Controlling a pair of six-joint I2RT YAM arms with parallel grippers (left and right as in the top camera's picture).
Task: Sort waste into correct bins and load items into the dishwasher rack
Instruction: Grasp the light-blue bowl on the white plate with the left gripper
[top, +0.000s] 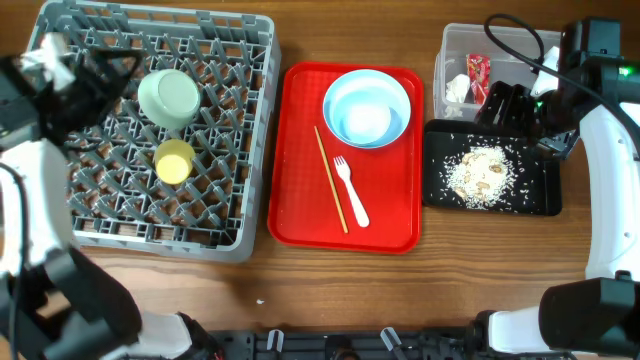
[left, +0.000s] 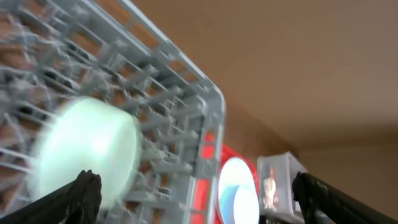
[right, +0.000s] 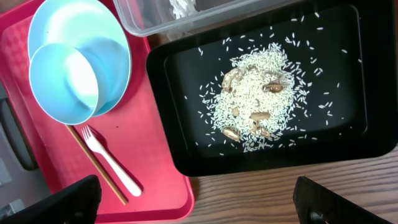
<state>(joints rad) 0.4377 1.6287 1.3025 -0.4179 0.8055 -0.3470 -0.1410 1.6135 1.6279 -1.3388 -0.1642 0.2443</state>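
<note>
1. L tool (left: 196, 190): both fingers (left: 79, 194) sit at the far edges of its cam, spread wide w/ nothing btw them. The view is blurred.
2. Below and ahead of the L tool is the grey dishwasher rack (left: 155, 81). The pale green cup (left: 87, 152) lies among the pegs close to the tool's L finger.
3. The yellow-green cup (top: 175, 162) is also in the rack, just beside the pale green cup, mouth down.
4. R tool (right: 198, 186): jaws wide apart too, gripping nothing, hanging above the things.
5. Right under and ahead of the R tool is the black tray (right: 348, 124), w/ the rice scraps (right: 252, 99) heaped mid-tray and loose grains scattered around the heap.
6. Farther ahead of the R tool, past the black tray, is the clear tub (right: 161, 15). The red wrapper (top: 478, 75) and white tissue (top: 458, 90) lie inside it, side by side.
7. Off toward the R tool's L finger is the red tray (top: 300, 200), touching or nearly touching the black tray's edge.
8. On it are the blue plate (right: 115, 37) and the blue bowl (right: 65, 84), the bowl resting on the plate.
9. The white fork (right: 112, 163) and chopstick (right: 96, 165) lie on the red tray nearer that finger, side by side and not in the rack.
10. Bare wood tabletop (right: 261, 199) shows directly btw the R tool's fingers.
</note>
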